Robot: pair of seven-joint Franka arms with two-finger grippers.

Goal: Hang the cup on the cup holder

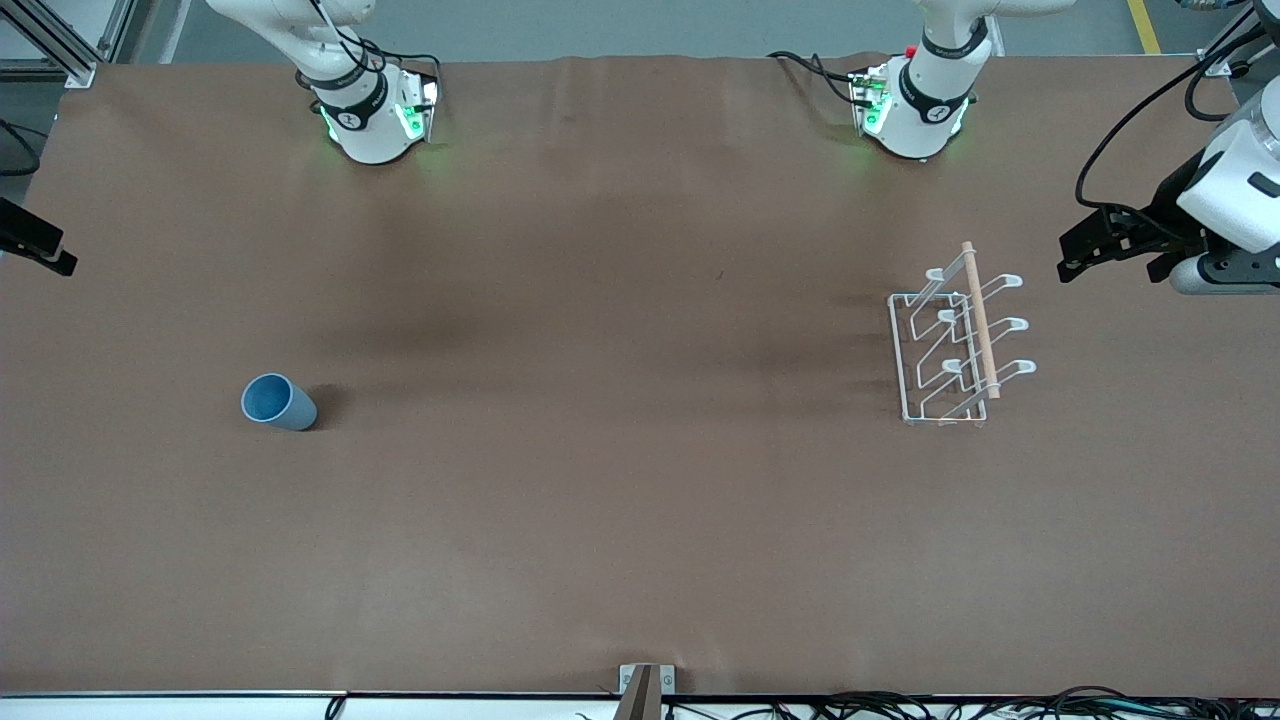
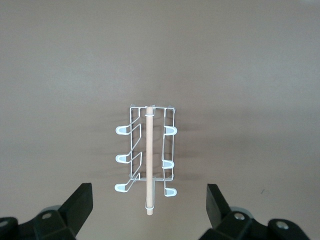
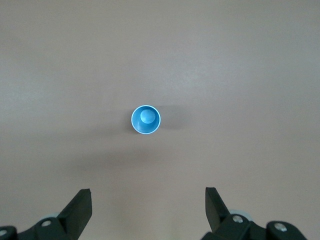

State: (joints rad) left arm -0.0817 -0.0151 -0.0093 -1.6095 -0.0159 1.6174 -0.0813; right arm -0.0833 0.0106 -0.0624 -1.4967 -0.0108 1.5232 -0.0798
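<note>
Left tool [image 2: 147,210] apart | right tool [image 3: 147,210] apart | brown table [image 1: 600,500]

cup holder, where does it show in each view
Front view: cup holder toward the left arm's end of the table, wooden dowel across its top.
Left wrist view: centred, between the open left tool's fingers.
Right wrist view: not in it.
Shared landmark: the dowel.

Brown-covered table [image 1: 620,500], grey floor [image 1: 600,25]

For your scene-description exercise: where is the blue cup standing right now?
In the front view the cup stands upright on the table toward the right arm's end, well apart from the white rack, with nothing beside it.
</note>
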